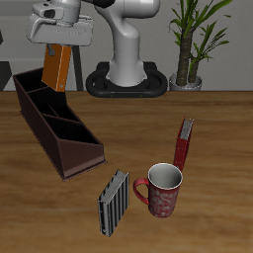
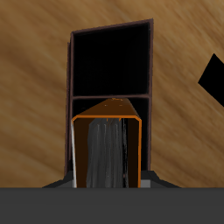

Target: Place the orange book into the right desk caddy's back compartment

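My gripper [image 1: 59, 47] is shut on the orange book [image 1: 57, 67] and holds it upright in the air above the far end of the right desk caddy [image 1: 61, 133]. The caddy is long, dark brown with maroon sides, and lies slantwise on the table. In the wrist view the book [image 2: 107, 149] hangs straight below me, with orange cover edges and a grey page face. Beyond it lies the caddy's large open end compartment [image 2: 109, 57], and a divider [image 2: 107, 94] crosses just past the book. My fingers show on either side of the book.
A red book [image 1: 184, 143] stands upright past the caddy. A red patterned mug [image 1: 163, 188] and a grey striped book [image 1: 114, 203] stand nearer the table's front edge. The robot base [image 1: 128, 74] and a potted plant [image 1: 188, 59] are at the back.
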### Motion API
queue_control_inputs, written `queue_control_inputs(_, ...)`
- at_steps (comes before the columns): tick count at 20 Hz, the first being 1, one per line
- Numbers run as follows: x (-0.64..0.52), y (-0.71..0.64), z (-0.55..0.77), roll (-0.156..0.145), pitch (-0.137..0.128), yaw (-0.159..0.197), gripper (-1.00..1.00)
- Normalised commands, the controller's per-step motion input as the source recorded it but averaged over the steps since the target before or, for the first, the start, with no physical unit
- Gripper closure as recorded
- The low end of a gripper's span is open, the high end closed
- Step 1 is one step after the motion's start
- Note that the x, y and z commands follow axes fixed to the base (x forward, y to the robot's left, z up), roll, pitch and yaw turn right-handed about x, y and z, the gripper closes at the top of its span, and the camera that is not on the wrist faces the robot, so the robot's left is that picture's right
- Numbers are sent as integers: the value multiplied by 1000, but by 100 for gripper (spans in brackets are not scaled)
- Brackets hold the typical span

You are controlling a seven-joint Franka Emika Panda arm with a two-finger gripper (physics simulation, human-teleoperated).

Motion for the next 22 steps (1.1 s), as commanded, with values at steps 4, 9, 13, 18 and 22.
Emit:
queue_control_inputs(4, 120, -228, -111, -37, 11, 16, 100)
queue_control_inputs(9, 82, -65, -153, 0, 24, -5, 100)
queue_control_inputs(13, 55, 30, -129, 8, 18, -2, 100)
queue_control_inputs(18, 75, -19, -132, 4, 17, -3, 100)
queue_control_inputs(22, 32, -52, -146, -7, 25, -30, 100)
